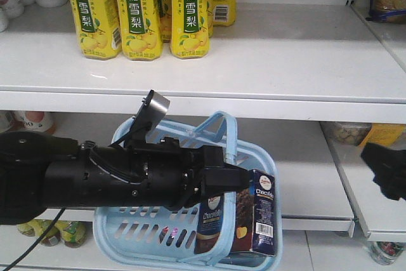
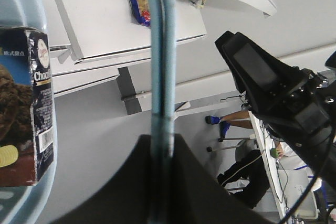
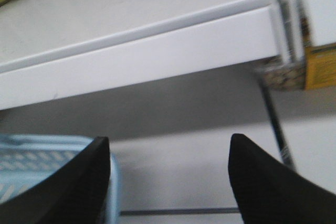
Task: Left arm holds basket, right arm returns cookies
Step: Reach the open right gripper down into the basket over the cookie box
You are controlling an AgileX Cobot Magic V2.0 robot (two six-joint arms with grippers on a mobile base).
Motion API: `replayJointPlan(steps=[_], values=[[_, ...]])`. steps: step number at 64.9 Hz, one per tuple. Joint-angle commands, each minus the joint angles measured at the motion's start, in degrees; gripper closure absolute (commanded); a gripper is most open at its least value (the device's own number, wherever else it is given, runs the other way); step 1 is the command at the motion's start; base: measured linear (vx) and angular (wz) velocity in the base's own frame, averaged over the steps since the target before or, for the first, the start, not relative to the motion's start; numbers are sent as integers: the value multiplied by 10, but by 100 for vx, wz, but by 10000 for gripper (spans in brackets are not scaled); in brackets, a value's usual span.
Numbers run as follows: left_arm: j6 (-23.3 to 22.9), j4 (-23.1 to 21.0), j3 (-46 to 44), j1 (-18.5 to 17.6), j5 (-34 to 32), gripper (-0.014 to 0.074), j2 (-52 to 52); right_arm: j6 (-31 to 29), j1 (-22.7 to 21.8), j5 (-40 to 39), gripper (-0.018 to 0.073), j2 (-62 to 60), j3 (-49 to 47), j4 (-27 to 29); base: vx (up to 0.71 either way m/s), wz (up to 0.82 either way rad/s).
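Right gripper [image 3: 169, 141]: jaws wide, empty. Cookie box [image 1: 244, 220]: upright in basket [image 1: 127, 236], left of and below it. Left gripper [image 1: 228, 179]: clamped on basket handle [image 2: 160, 51].

Cookies [image 1: 238, 219] upright in blue basket [image 1: 130, 230]

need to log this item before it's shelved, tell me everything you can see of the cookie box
The cookie box is a tall dark navy carton, cardboard by its look, picturing brown chocolate cookies with "Chocolate" lettering; the left wrist view shows a white barcode on its side. It stands upright at one end of the light blue basket, against its wall.
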Motion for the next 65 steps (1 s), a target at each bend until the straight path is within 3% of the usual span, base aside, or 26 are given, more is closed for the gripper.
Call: replayJointPlan(steps=[1, 16, 25, 44, 65], values=[[11, -54, -17, 1, 6, 602, -26, -8, 46, 22, 105, 32, -56, 31, 0, 0], [11, -54, -17, 1, 6, 602, -26, -11, 158, 53, 105, 119, -97, 101, 0, 0], [11, -54, -17, 1, 6, 602, -26, -43, 199, 53, 105, 168, -97, 138, 0, 0], [11, -54, -17, 1, 6, 602, -26, -113, 205, 53, 104, 243, -97, 220, 0, 0], [11, -54, -17, 1, 6, 602, -26, -116, 205, 47, 36, 289, -97, 219, 0, 0]])
